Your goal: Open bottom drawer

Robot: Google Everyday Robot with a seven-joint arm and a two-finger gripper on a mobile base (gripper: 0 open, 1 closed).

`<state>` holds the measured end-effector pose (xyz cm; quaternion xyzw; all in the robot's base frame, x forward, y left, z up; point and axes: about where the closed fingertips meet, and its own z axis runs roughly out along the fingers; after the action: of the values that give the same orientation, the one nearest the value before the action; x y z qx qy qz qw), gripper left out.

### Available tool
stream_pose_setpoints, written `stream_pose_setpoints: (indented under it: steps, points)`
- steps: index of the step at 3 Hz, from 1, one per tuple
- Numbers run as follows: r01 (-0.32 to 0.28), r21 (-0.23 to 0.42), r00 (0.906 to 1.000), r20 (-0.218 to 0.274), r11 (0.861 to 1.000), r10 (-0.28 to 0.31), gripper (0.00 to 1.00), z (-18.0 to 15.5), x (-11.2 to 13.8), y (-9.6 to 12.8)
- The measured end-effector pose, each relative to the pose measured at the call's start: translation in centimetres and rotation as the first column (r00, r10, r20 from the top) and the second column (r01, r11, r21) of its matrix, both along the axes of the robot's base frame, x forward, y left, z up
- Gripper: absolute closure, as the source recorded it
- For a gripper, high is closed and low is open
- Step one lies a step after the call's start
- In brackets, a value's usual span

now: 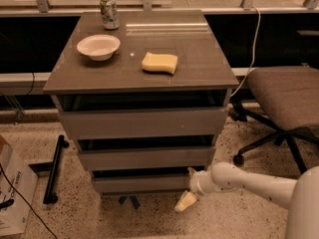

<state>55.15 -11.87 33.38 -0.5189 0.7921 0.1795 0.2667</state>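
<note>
The bottom drawer (pixel 142 183) is the lowest, slimmest grey front of the cabinet, and a dark gap shows above it. My gripper (pixel 188 186) is at the drawer's right end, on a white arm (pixel 249 180) that reaches in from the lower right. It is open: one fingertip (pixel 192 171) is at the drawer's top right corner, and the other, cream-coloured finger (pixel 184 202) points down toward the floor below the front. I cannot tell whether either finger touches the drawer.
The middle drawer (pixel 144 157) and the top drawer (pixel 144 122) sit above. On the cabinet top (pixel 199 59) are a white bowl (pixel 98 46), a yellow sponge (pixel 159 62) and a can (pixel 109 12). An office chair (pixel 286 96) stands at the right. A cardboard box (pixel 12 195) and a black bar (pixel 55 168) are at the left on the floor.
</note>
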Motion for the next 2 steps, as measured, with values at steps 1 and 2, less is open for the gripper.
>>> stream_pose_setpoints:
  steps: [1, 2]
  points:
    - [0.006, -0.016, 0.9997, -0.022, 1.000, -0.007, 0.00, -2.9, 0.3, 0.2]
    - [0.025, -0.028, 0.9993, -0.026, 0.999, -0.025, 0.00, -5.4, 1.5, -0.1]
